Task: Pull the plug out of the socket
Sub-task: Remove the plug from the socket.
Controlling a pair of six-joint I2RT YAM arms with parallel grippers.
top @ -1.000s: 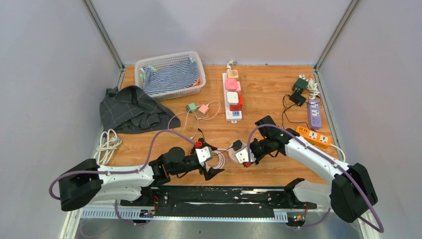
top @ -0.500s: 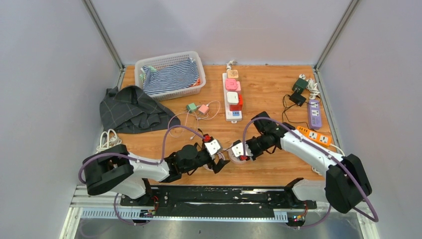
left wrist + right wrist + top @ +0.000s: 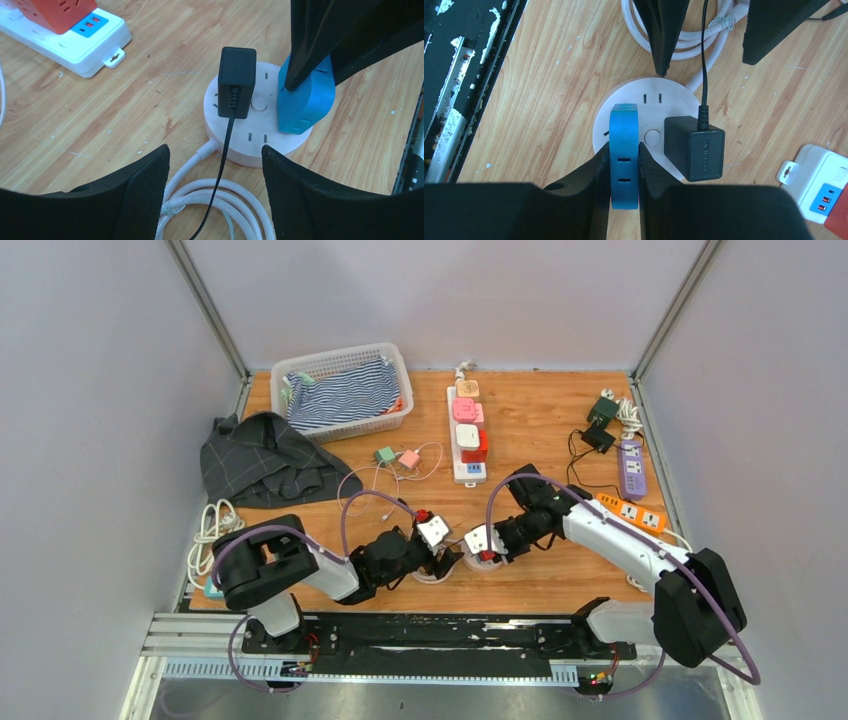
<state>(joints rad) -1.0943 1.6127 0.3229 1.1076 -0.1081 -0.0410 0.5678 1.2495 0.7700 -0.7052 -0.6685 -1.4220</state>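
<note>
Since a second ago the left arm has been swung inward and the left gripper (image 3: 448, 560) brought right up to the round socket (image 3: 478, 564), while the right gripper (image 3: 484, 552) has barely moved.

On the wooden table (image 3: 540, 420), a white basket (image 3: 340, 354) of striped cloth and a grey cloth (image 3: 262, 460) are seen well beyond the socket to the left. A white power strip (image 3: 467, 430) loaded with pink, white and red plugs lies straight beyond it, and purple (image 3: 631, 468) and orange (image 3: 630, 512) strips lie beyond it to the right. A coiled white cable (image 3: 185, 172) is joined to the socket's rim on the left gripper's side.

Two things are seated in the socket, one on either side of its centre button and apart from each other: a blue plug (image 3: 624, 125) and a black adapter (image 3: 694, 147). The blue plug stands upright, with its long axis level and parallel to the adapter's. It is clamped across its narrow width by the right gripper. The left gripper's jaws are held apart, astride the adapter's thin black cord (image 3: 223, 160), and neither adapter nor socket is touched. The adapter is hemmed in on one flank by the blue plug and the right fingers.

From overhead the socket is nearly hidden beneath both grippers, and the plugs cannot be made out. The grip on the plug and the clearance before the adapter are shown by both wrist views.
</note>
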